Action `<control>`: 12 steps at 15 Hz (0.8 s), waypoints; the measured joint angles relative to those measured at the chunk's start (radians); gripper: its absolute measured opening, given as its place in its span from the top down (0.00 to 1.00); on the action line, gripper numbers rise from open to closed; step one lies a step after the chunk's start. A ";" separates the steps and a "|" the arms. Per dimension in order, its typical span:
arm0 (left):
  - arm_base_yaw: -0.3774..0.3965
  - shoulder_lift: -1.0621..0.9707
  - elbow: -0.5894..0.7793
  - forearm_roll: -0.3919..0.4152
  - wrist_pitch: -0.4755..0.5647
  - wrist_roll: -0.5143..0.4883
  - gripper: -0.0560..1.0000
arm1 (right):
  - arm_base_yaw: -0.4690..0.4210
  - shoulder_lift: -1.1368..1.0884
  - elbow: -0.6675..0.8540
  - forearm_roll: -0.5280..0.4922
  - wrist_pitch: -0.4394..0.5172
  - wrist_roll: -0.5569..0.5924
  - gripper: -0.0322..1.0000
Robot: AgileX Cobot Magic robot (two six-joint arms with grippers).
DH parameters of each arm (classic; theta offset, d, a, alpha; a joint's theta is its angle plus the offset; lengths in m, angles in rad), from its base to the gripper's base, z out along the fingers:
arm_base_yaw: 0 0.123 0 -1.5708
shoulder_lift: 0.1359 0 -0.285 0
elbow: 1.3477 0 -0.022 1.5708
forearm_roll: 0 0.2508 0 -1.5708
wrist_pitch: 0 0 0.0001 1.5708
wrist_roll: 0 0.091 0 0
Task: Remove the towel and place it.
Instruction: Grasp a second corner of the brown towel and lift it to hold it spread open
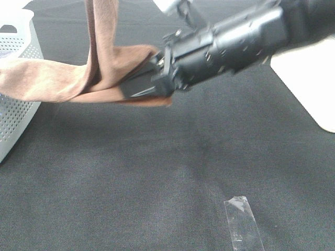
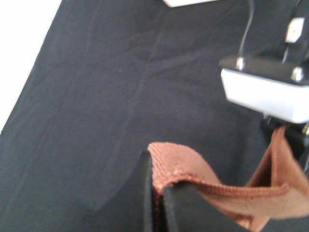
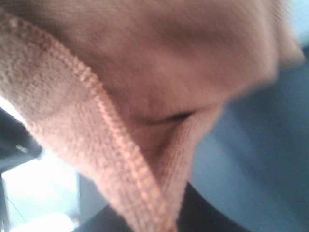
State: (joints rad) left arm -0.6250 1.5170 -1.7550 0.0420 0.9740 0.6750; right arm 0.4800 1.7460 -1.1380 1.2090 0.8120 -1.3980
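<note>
The brown towel (image 1: 52, 78) hangs down from above the top edge of the exterior high view, and one end drapes left over the basket. My right gripper (image 1: 137, 90) reaches in from the upper right and is shut on a fold of the towel above the table. In the right wrist view the towel (image 3: 145, 72) covers much of the picture, its stitched edge running across it, and hides all but the tips of the fingers. My left gripper (image 2: 158, 193) is shut on the towel's (image 2: 217, 193) stitched edge in the left wrist view. It is out of the exterior high view.
A white perforated basket (image 1: 15, 78) stands at the left edge, partly under the towel. A white slab (image 1: 309, 83) lies at the right edge. A strip of clear tape (image 1: 242, 222) is stuck on the black table cloth (image 1: 157, 172) near the front.
</note>
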 joint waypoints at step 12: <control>0.134 0.069 0.000 0.210 -0.449 -0.138 0.95 | 0.000 0.033 -0.896 -1.246 0.212 0.999 0.97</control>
State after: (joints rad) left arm -0.4910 1.5860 -1.7550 0.2520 0.5250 0.5370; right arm 0.4800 1.7790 -2.0340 -0.0370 1.0240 -0.3990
